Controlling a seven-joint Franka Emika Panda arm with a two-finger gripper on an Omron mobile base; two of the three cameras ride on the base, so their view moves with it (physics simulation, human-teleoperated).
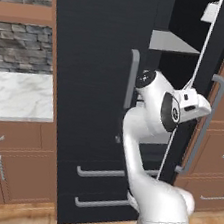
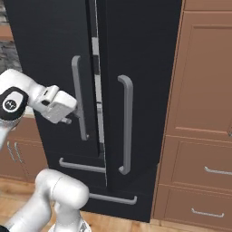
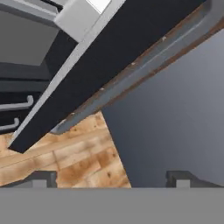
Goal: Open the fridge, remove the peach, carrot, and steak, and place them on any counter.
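The fridge (image 1: 93,81) is near-black, and its right door (image 1: 217,58) stands ajar, showing a light-grey shelf (image 1: 172,41) inside. My gripper (image 1: 205,108) hovers by that door's inner edge, just left of its long grey handle (image 1: 205,127). In the right base view the gripper (image 2: 75,112) lies in front of the left door's handle (image 2: 77,95), with the gap between the doors (image 2: 96,90) beside it. The hand view has my gripper (image 3: 113,179) open with nothing between its fingertips (image 3: 43,179), below the door handle (image 3: 144,74). Peach, carrot and steak are hidden.
A white marble counter (image 1: 15,95) on brown cabinets (image 1: 10,165) lies left of the fridge. Tall brown cabinets (image 2: 204,90) with drawers flank its right side. Two grey drawer handles (image 1: 100,173) cross the fridge's lower front. Wooden floor (image 3: 74,157) spreads below.
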